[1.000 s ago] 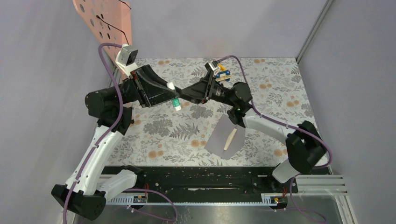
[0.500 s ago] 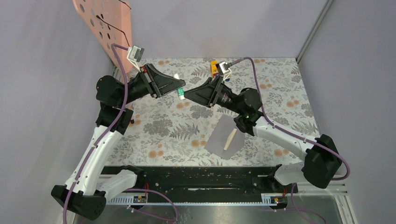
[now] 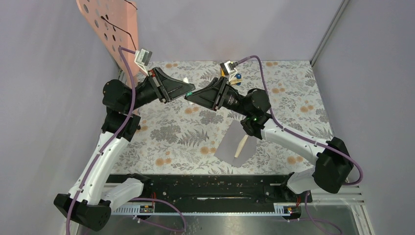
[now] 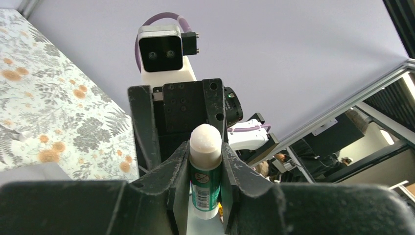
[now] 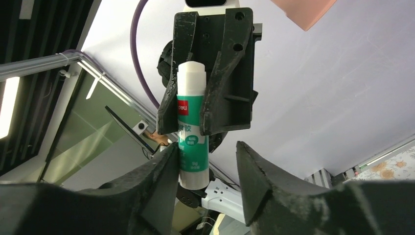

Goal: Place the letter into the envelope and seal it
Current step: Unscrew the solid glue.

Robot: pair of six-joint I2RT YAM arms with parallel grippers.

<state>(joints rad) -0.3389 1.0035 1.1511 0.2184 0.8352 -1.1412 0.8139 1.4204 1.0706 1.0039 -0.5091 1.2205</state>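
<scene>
My left gripper (image 3: 188, 89) is shut on a green-and-white glue stick (image 3: 186, 82), held in the air above the back of the table. In the left wrist view the stick (image 4: 205, 182) stands clamped between the fingers, white tip up. My right gripper (image 3: 190, 97) faces it, jaws open, and the stick's lower end (image 5: 191, 166) sits between them against the left finger. The grey-lilac envelope (image 3: 229, 147) lies flat on the table at front right. A tan folded paper strip (image 3: 241, 145) lies on it.
A pink perforated board (image 3: 110, 24) leans at the back left. A small blue and yellow object (image 3: 235, 77) lies near the back edge behind the right wrist. A metal frame post (image 3: 328, 32) stands at back right. The flowered cloth (image 3: 171, 137) covers the table.
My left gripper lowered the glue stick and moved it slightly toward the back. My right gripper moved left and closed in until the stick's end lies between its open jaws.
</scene>
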